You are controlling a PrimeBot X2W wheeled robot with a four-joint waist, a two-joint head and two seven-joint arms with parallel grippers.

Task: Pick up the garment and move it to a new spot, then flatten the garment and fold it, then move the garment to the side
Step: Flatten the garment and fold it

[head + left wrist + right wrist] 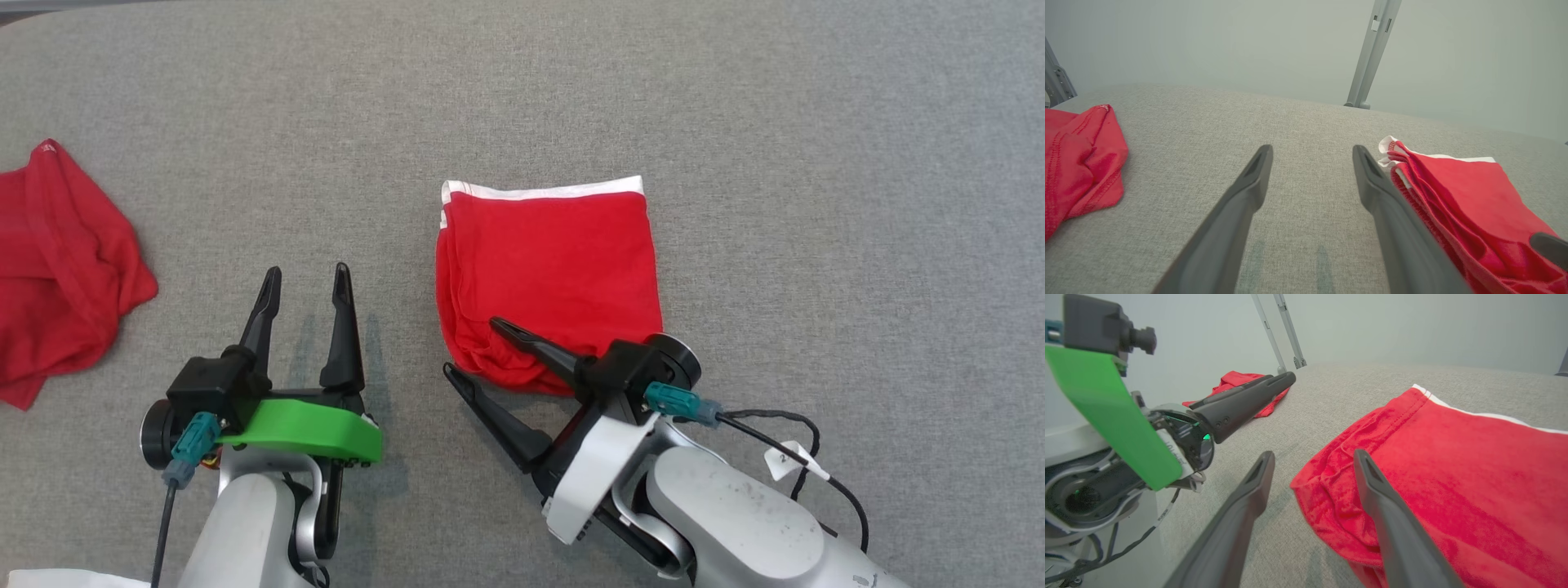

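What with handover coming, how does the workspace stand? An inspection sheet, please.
Surface: grey fabric surface, flat, no stains seen.
Job's things: folded red garment, white-trimmed, lying flat mid-surface.
Clutter: crumpled red garment at the robot's far left.
Grippers: left gripper open over the surface, holding nothing; right gripper open, one finger over the folded garment's near corner, the other beside it.
Cables: black cable with a white tag loops from the right wrist.
Surroundings: metal struts behind the surface, pale wall.

Bright even light, soft faint shadows, sharp focus, wrist views edge-distorted
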